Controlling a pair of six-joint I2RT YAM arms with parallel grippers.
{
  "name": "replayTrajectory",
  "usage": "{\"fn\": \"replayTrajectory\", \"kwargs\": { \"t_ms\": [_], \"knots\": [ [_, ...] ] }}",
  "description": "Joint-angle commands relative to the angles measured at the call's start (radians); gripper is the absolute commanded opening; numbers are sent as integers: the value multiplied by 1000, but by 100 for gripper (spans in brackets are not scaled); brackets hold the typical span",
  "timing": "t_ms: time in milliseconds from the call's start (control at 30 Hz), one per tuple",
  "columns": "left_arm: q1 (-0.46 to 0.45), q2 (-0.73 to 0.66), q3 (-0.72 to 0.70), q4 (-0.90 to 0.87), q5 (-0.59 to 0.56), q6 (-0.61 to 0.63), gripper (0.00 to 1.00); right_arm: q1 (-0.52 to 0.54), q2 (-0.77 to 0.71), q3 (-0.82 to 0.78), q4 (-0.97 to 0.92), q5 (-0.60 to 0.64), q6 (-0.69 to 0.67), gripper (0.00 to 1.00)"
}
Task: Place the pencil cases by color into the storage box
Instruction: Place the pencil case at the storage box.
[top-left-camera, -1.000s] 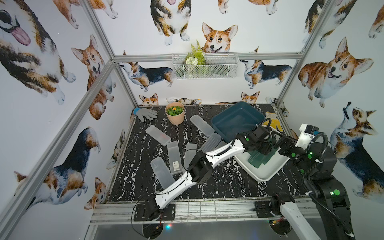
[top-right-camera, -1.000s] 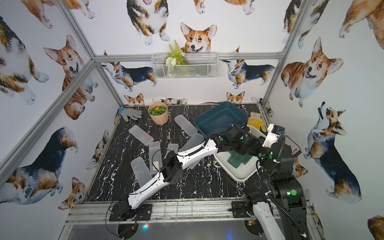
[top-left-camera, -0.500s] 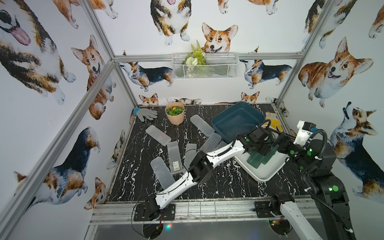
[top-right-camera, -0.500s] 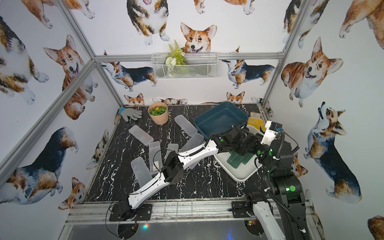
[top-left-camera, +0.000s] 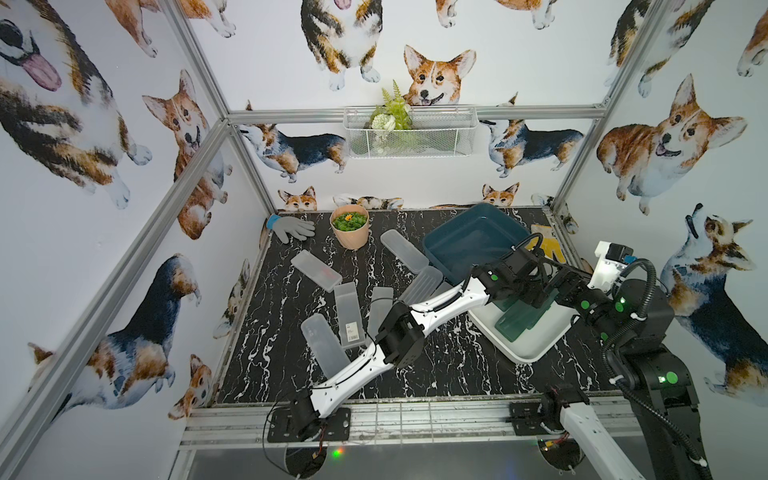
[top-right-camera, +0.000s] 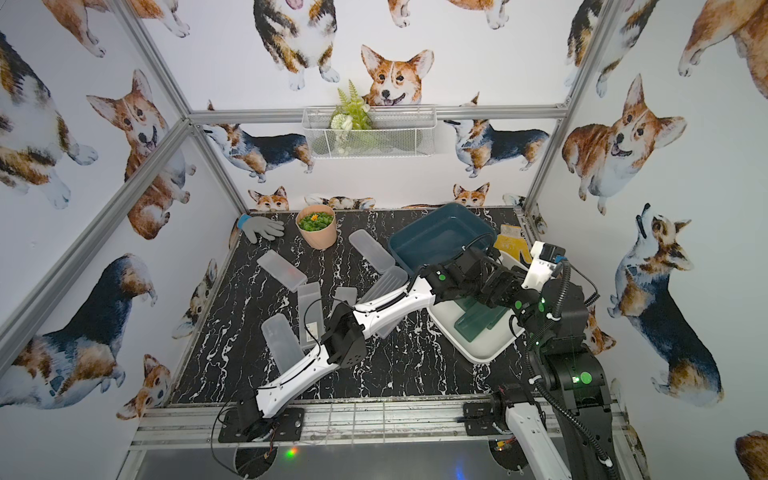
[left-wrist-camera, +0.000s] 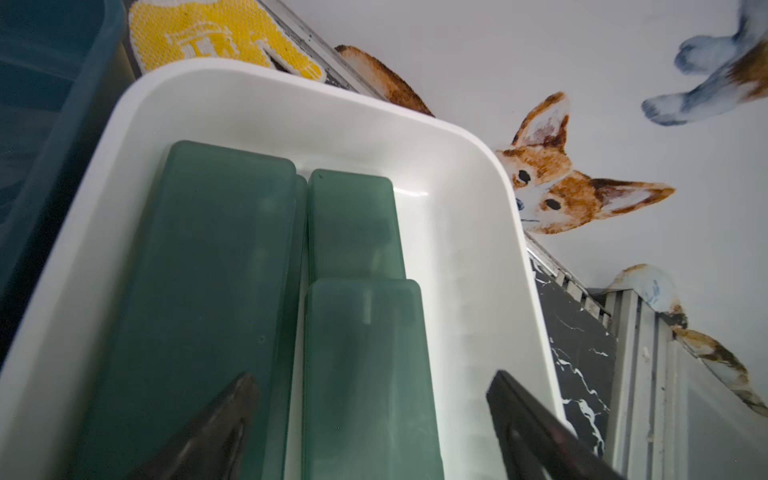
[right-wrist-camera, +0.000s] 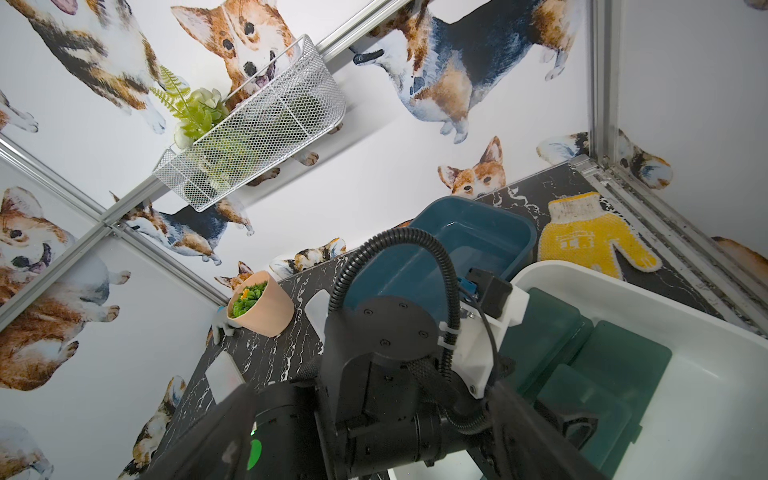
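The white storage box (top-left-camera: 536, 353) (top-right-camera: 486, 353) at the right holds four dark green pencil cases (top-left-camera: 515, 324) (left-wrist-camera: 208, 270). My left gripper (left-wrist-camera: 372, 376) hangs open just over the nearest green case (left-wrist-camera: 365, 332), its fingers clear of both long sides. In the left wrist view that case lies in the box, overlapping another green case (left-wrist-camera: 353, 224). My right gripper (right-wrist-camera: 372, 388) is open too, close behind the left arm's wrist and holding nothing. Several frosted white pencil cases (top-left-camera: 316, 270) (top-left-camera: 348, 311) (top-left-camera: 403, 249) lie on the black table. The dark blue storage box (top-left-camera: 469, 241) (top-right-camera: 436, 237) holds no cases.
A peach pot of green plants (top-left-camera: 350, 226) and a grey glove (top-left-camera: 291, 227) sit at the table's back left. A yellow glove (top-left-camera: 548, 245) lies behind the white box. A wire basket (top-left-camera: 409, 131) hangs on the back wall. Both arms crowd over the white box.
My left gripper has opened wider, letting go of the green case, which now rests in the white box. The right arm shifted only slightly.
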Motion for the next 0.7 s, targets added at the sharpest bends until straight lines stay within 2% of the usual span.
{"fn": "replayTrajectory", "kwargs": {
  "t_ms": [0,133,333,500,600,667],
  "knots": [
    [25,-43,5,47,5,-20,91,1,8,24,34,5,6,89],
    [80,-114,-35,59,8,-55,91,1,34,56,20,7,2,89],
    [196,-291,-217,68,7,-88,90,1,64,110,-50,3,-8,89],
    [279,-503,-480,91,-18,-68,90,1,81,145,-176,-25,-25,89],
    [327,-655,-691,152,-25,-87,90,1,93,141,-269,-53,-50,89],
    [345,-744,-793,157,-24,-74,90,2,118,119,-336,-102,-76,89]
  ]
}}
